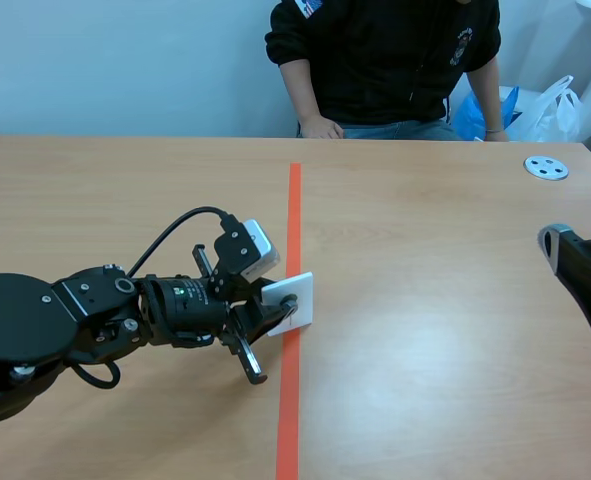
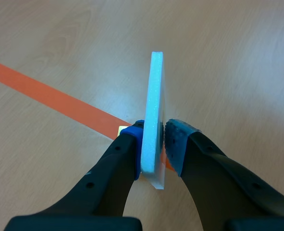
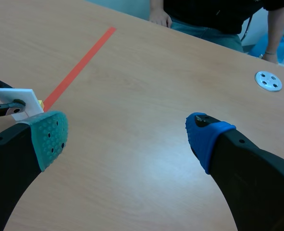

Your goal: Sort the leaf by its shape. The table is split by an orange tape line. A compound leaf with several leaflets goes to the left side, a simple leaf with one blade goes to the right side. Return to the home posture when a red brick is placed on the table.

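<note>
**Presently: left hand clamped on a foam panel at the dividing line**

Centrally, the left hand (image 1: 280, 312) holds a white foam panel (image 2: 155, 96) pinched between its two blue dotted pads (image 2: 134, 139), which press flat against the panel's opposite faces. The foam panel is thin, rectangular and slab-like, with a faintly granular, pale bluish edge. It stands on edge, nearly upright, directly over the orange tape line (image 1: 293, 230). Its broad faces carry no marking that can be made out from these views, and whether its lowest corner touches the counter (image 1: 425, 300) cannot be told. The counter is smooth, light wood-grain laminate, and the tape line is a flat matte strip running away from the robot.

At the far side of the line, the right hand (image 3: 127, 137) hangs well apart from the panel with its fingers spread wide and nothing between them, one pad teal and one blue.

A small round grey disc (image 1: 546, 167) pierced by holes lies flat near the counter's far right corner. A person (image 1: 385, 60) in a dark top sits across the counter.
</note>
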Robot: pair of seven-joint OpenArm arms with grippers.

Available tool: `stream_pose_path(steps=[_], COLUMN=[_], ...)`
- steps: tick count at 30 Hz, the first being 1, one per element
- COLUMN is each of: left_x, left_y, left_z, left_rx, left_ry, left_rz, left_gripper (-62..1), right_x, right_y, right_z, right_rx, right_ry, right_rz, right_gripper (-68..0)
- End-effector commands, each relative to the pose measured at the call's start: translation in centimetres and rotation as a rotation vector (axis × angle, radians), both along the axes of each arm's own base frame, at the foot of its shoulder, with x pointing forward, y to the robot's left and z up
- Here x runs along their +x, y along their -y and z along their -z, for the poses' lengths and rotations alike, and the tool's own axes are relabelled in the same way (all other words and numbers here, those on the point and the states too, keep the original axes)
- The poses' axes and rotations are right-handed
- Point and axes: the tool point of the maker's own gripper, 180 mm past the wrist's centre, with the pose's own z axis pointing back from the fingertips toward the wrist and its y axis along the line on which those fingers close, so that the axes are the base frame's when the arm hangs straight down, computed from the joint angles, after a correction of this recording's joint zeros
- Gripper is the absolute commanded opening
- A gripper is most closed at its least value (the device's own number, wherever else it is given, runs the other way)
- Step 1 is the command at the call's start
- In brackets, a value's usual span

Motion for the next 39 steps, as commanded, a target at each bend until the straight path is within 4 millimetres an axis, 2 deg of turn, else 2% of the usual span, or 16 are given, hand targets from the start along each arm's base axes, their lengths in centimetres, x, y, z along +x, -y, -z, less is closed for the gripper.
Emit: stream_pose_path(steps=[1, 7, 11, 16, 20, 25, 30, 33, 39], left_x=[0.7, 1.0, 1.9, 3.2, 3.9, 3.6, 2.8, 2.1, 1.2], left_y=[0.8, 0.4, -1.7, -6.8, -12.4, -19.3, -25.0, -27.4, -30.6], left_z=[-1.6, -2.2, -3.7, -5.7, -6.6, -7.0, -7.6, -7.9, -8.1], left_rx=[-0.041, -0.054, -0.073, -0.116, -0.134, -0.132, -0.083, -0.064, -0.023], left_ry=[0.032, 0.042, 0.061, 0.085, 0.102, 0.122, 0.153, 0.169, 0.203], left_rz=[0.004, -0.009, -0.068, -0.212, -0.363, -0.53, -0.641, -0.686, -0.777], left_gripper=[-49.6, -49.6, -49.6, -49.6, -49.6, -49.6, -49.6, -49.6, -49.6], right_x=[0.4, 0.4, 0.4, 0.4, 0.4, 0.4, 0.4, 0.4, 0.4], right_y=[0.3, 0.3, 0.3, 0.3, 0.3, 0.3, 0.3, 0.3, 0.3], right_z=[-0.8, -0.8, -0.8, -0.8, -0.8, -0.8, -0.8, -0.8, -0.8], right_rx=[0.0, -0.001, -0.001, -0.001, -0.001, -0.001, -0.001, -0.001, 0.0], right_ry=[0.031, 0.031, 0.031, 0.031, 0.031, 0.032, 0.032, 0.032, 0.032], right_rz=[0.006, 0.006, 0.006, 0.006, 0.006, 0.006, 0.006, 0.006, 0.006], right_gripper=[-17.6, -17.6, -17.6, -17.6, -17.6, -17.6, -17.6, -17.6, -17.6])
